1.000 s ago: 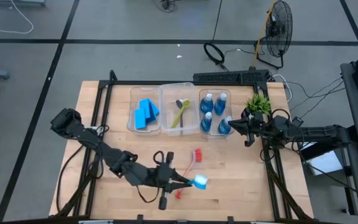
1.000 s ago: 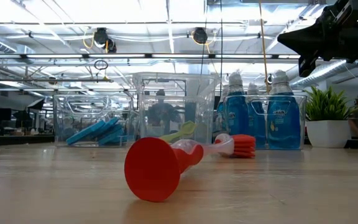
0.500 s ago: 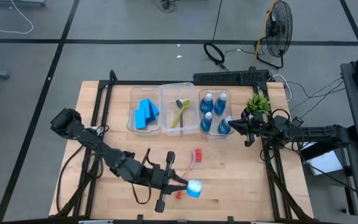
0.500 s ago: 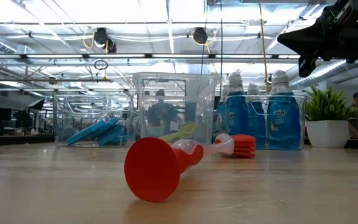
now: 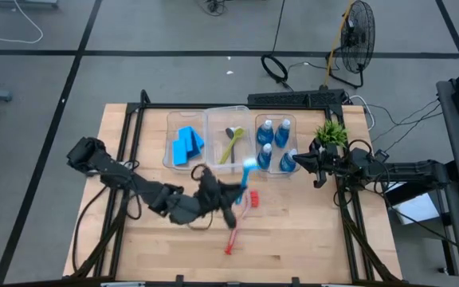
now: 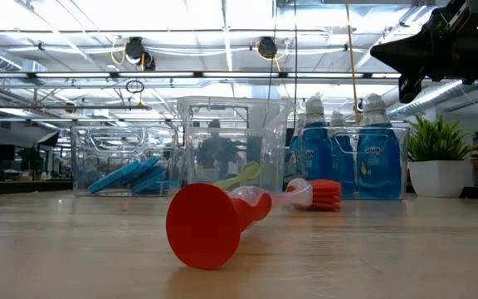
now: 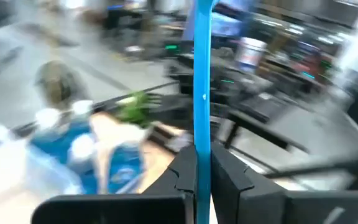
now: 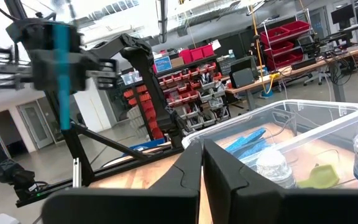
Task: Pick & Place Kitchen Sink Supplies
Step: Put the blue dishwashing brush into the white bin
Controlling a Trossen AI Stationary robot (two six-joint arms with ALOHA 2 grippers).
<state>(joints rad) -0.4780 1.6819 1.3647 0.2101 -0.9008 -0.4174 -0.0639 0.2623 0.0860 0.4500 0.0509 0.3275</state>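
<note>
The left gripper [image 5: 228, 191] clenches the thin blue long-handled plastic brush [image 7: 202, 93] mid-handle (light, stiff, probably slippery) near the table's middle.

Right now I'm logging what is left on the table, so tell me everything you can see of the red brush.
The red brush lies flat on the wooden table, in front of the clear bins. It looks plastic: a thin red handle, paler and see-through along part of its length, with a round red flared end toward the table's front edge and a red bristle head toward the bins. Nothing grips it; only the tabletop touches it.
</note>
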